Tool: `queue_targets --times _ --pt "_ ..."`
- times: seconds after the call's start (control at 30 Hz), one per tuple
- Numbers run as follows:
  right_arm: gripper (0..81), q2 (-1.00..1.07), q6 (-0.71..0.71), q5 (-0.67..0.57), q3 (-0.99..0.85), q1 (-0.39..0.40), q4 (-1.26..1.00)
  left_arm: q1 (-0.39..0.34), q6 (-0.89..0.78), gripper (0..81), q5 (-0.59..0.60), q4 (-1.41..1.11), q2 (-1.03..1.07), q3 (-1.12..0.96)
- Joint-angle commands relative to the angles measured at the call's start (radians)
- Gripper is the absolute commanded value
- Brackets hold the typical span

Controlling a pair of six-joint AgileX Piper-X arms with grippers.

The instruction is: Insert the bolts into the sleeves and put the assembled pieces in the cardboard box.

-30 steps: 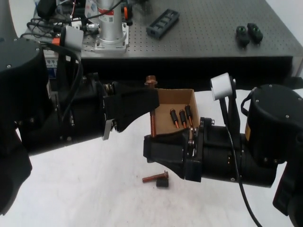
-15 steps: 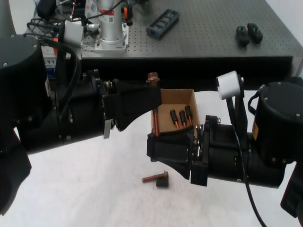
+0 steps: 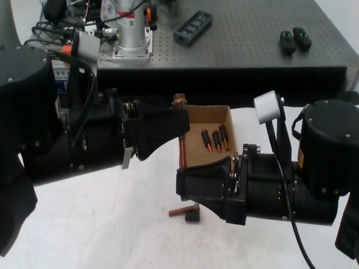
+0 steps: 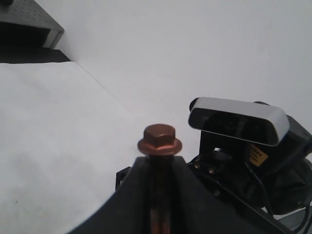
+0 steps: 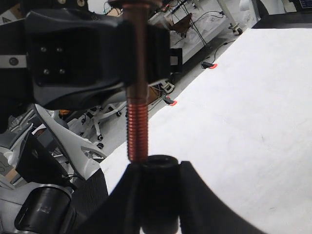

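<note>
Light falls bright and even from above in my high view; the white sheet [image 3: 101,224] shows only faint, soft shadows. In my left wrist view the bolt [image 4: 159,141] carries a dull sheen on its head. In the right, the sleeve [image 5: 158,168] reads near-black against the bright sheet.

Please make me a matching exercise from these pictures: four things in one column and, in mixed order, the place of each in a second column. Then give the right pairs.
Things
1. upright bolt
2. sleeve
3. box
4. lying bolt

Places
a. on the white table, in front of the box
b. in the left pincer
c. in the right pincer, just below the upright bolt's tip
d. farther back on the table, with three assembled pieces inside

Pairs: 1-b; 2-c; 3-d; 4-a
</note>
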Motion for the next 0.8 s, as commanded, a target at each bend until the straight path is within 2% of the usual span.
queue_targets --times 0.0,0.63,0.77 --pt "2.0 -0.018 -0.011 -0.009 -0.016 -0.005 -0.03 0.0 0.018 0.7 0.005 -0.01 -0.003 -0.006" --pt "2.0 -0.018 -0.011 -0.022 -0.016 -0.005 -0.118 0.0 0.078 0.7 0.013 -0.01 -0.003 -0.006" --pt "2.0 -0.018 -0.011 -0.022 -0.016 -0.005 -0.158 0.0 0.078 0.7 0.058 -0.01 -0.003 -0.006"
